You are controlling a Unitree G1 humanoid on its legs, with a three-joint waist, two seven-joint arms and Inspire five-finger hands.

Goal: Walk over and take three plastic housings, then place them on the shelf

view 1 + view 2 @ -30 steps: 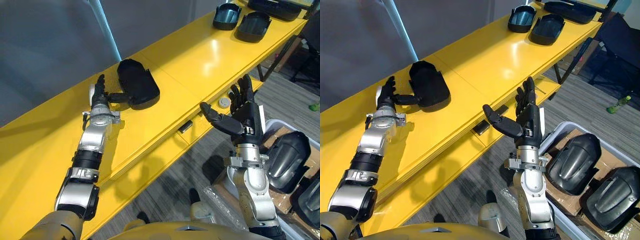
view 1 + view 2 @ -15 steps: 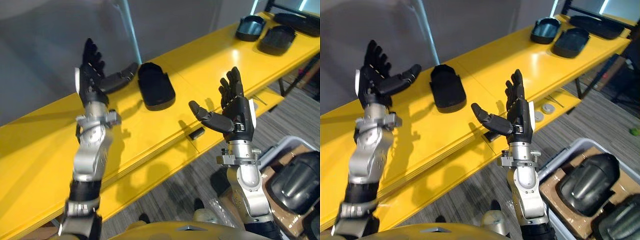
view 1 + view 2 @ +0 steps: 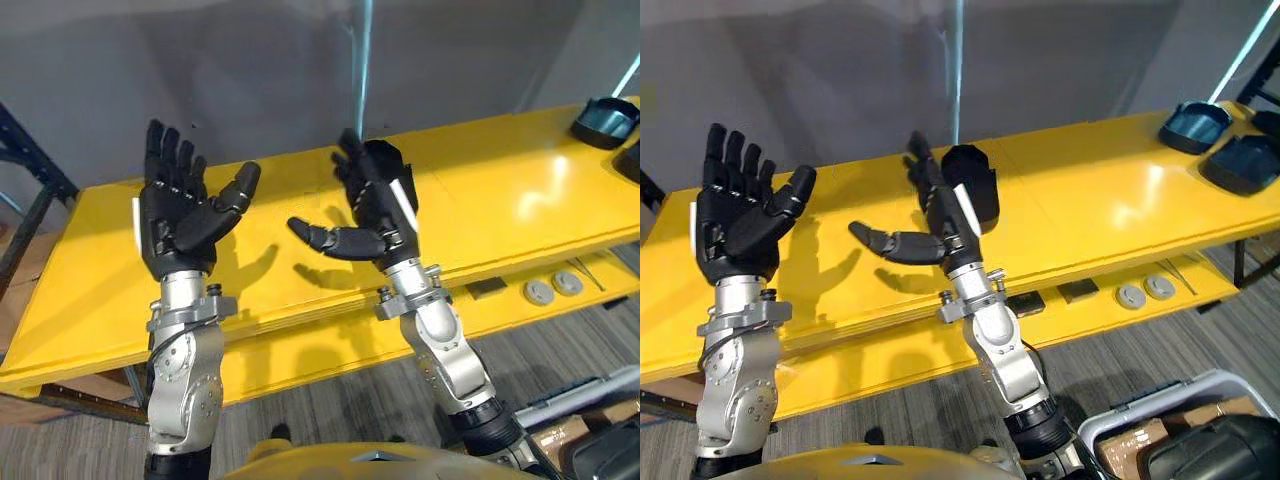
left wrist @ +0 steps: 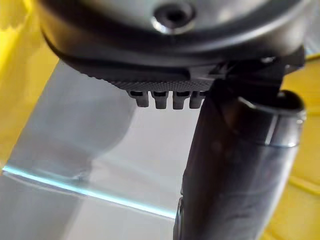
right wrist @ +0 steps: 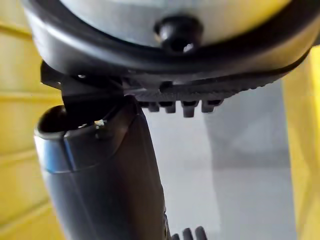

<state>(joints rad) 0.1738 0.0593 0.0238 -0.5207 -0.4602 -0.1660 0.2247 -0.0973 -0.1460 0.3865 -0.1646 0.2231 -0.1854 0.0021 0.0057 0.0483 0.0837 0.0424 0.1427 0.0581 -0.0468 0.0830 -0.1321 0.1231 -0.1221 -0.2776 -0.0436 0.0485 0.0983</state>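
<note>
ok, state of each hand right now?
Left hand: open, fingers spread, holding nothing.
Right hand: open, fingers straight, holding nothing.

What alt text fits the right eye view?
Both hands, left hand and right hand, are held up open and empty before a yellow shelf. One black plastic housing lies on it behind the right hand; two more housings sit at its far right end.
</note>
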